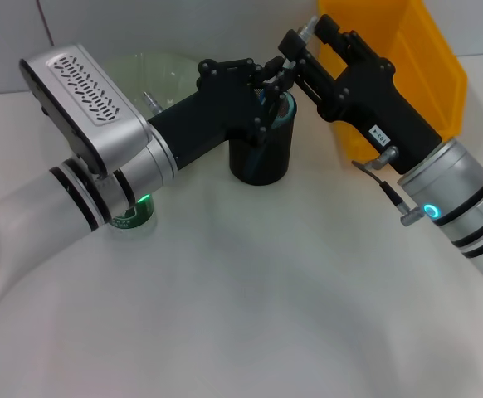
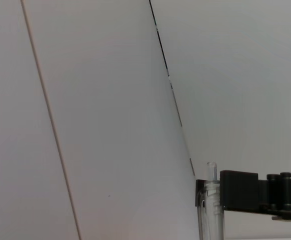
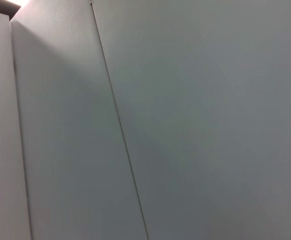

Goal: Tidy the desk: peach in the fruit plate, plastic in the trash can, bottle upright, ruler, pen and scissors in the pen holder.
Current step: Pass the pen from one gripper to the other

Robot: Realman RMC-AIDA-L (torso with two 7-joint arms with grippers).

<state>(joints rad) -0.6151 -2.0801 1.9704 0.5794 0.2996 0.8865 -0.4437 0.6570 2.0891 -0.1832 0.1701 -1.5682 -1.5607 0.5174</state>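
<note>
Both tools are being crowded together over the pen holder (image 1: pixel 260 153): left tool (image 1: pixel 268 83) grasping a pen (image 2: pixel 210 210), right tool's (image 1: pixel 295 51) grip indiscernible; the yellow bin (image 1: pixel 407 62) is being left just beside them.

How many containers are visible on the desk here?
4: a black pen holder at centre under both grippers, a yellow bin behind the right arm, a glass plate behind the left arm, a green container below the left arm. Others may be hidden.

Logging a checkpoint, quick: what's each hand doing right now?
Left hand: over the pen holder, closed on the pen.
Right hand: beside it above the holder; cannot be told.
</note>
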